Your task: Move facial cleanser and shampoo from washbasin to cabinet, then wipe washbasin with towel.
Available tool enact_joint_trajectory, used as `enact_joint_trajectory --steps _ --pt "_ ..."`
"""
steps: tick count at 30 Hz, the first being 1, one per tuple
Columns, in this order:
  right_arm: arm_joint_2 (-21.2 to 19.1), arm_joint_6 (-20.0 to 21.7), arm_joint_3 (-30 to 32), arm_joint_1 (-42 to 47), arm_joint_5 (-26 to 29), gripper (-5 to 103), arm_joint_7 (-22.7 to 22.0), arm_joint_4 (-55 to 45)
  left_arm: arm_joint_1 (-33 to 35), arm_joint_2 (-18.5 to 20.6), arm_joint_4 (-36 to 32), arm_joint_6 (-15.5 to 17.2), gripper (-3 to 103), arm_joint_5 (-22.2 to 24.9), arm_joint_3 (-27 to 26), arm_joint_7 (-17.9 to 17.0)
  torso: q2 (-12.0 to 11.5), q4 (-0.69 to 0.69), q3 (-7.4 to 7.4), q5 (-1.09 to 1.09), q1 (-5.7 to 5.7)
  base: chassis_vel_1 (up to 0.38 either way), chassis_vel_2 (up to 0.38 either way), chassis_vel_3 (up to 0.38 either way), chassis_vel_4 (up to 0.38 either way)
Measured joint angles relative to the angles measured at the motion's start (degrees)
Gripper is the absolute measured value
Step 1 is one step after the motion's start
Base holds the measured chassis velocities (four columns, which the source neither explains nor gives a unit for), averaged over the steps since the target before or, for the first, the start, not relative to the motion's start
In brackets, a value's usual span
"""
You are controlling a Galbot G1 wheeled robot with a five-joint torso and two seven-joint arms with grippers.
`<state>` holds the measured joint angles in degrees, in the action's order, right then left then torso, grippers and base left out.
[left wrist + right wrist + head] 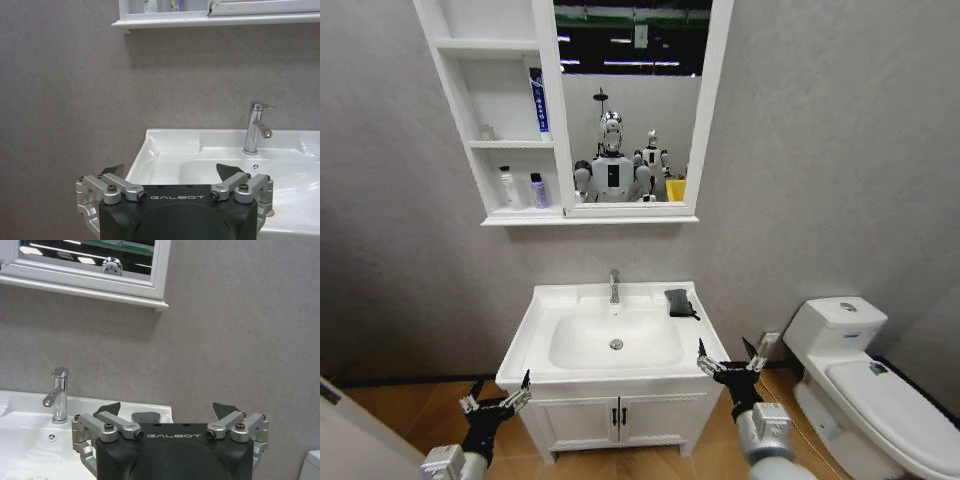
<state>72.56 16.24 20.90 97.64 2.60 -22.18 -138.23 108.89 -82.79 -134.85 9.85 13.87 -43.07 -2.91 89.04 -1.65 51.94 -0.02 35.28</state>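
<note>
We're in a mock bathroom inside a lab or test hall, not a home. Bathroom cues: white washbasin [542, 318] with chrome tap [614, 286] on a two-door vanity [618, 419], toilet [865, 377] beside it, wall cabinet [510, 110] with open shelves holding bottles [519, 189], and a mirror [630, 95]. Lab cues: the mirror reflects a dark industrial ceiling with strip lights, our own robot and another humanoid robot [654, 155] behind it. Grey plaster wall [820, 150], wood-look floor [410, 420].
</note>
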Motion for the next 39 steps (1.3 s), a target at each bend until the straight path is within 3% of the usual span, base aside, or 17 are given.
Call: enact_joint_trajectory --steps 15,16,18,22,23,28,30,32,33,37,39 --pt "0.47 -0.99 -0.99 1.04 -1.04 100 0.46 0.53 0.00 0.00 -0.01 -0.01 100 0.00 0.00 0.00 0.00 -0.02 0.01 0.04 0.01 0.249 -0.320 -0.239 0.304" --pt "0.40 -1.00 -1.01 1.08 -1.05 100 0.50 0.52 0.00 0.00 0.00 0.00 100 0.00 0.00 -0.02 0.00 -0.02 0.00 -0.05 -0.01 0.309 -0.406 -0.328 0.395" --pt "0.33 -1.16 -1.06 1.14 -1.11 100 0.55 0.58 0.00 0.00 -0.01 0.00 100 0.00 -0.02 -0.02 0.01 0.00 -0.01 0.05 -0.02 0.352 -0.388 -0.312 0.409" --pt "0.39 -1.43 -1.38 1.52 -1.37 100 0.75 0.68 0.01 0.00 -0.01 0.00 100 0.00 -0.01 -0.02 0.01 -0.02 -0.01 -0.04 -0.03 0.341 -0.402 -0.333 0.389" --pt "0.44 -1.50 -1.48 1.52 -1.48 100 0.84 0.80 0.00 0.00 -0.02 -0.01 100 0.00 -0.01 -0.02 0.01 -0.01 -0.01 0.05 -0.03 0.337 -0.391 -0.328 0.353" --pt "0.53 -1.96 -1.70 1.64 -1.81 100 1.30 1.04 0.00 0.00 -0.01 -0.01 100 0.00 -0.01 -0.02 0.01 0.00 -0.01 -0.02 -0.02 0.321 -0.396 -0.315 0.378" --pt "0.48 -2.65 -1.90 1.68 -1.81 100 1.57 1.23 0.01 0.00 -0.02 -0.02 100 0.00 -0.03 -0.04 0.00 0.01 0.00 0.07 -0.01 0.319 -0.394 -0.333 0.383" --pt "0.45 -3.15 -1.93 1.73 -1.82 100 1.71 1.29 0.00 0.00 -0.01 -0.01 100 0.00 0.01 0.02 0.00 -0.02 0.00 -0.05 -0.01 0.308 -0.371 -0.306 0.375" --pt "0.43 -3.41 -2.10 1.75 -1.82 100 1.97 1.46 0.01 0.00 -0.02 -0.02 100 0.00 0.00 0.01 0.01 0.00 0.00 0.03 -0.03 0.318 -0.273 -0.316 0.313" --pt "0.48 -3.74 -2.26 1.48 -2.08 100 2.64 2.16 0.02 0.00 -0.01 -0.01 100 0.00 -0.01 -0.02 0.03 0.02 -0.02 0.00 -0.06 0.233 -0.236 -0.251 0.227" --pt "0.79 -3.94 -2.41 0.98 -2.36 100 3.00 3.03 0.01 0.00 -0.01 -0.01 100 0.00 -0.01 -0.03 0.03 -0.03 -0.02 0.00 -0.05 0.069 0.016 -0.141 0.128"
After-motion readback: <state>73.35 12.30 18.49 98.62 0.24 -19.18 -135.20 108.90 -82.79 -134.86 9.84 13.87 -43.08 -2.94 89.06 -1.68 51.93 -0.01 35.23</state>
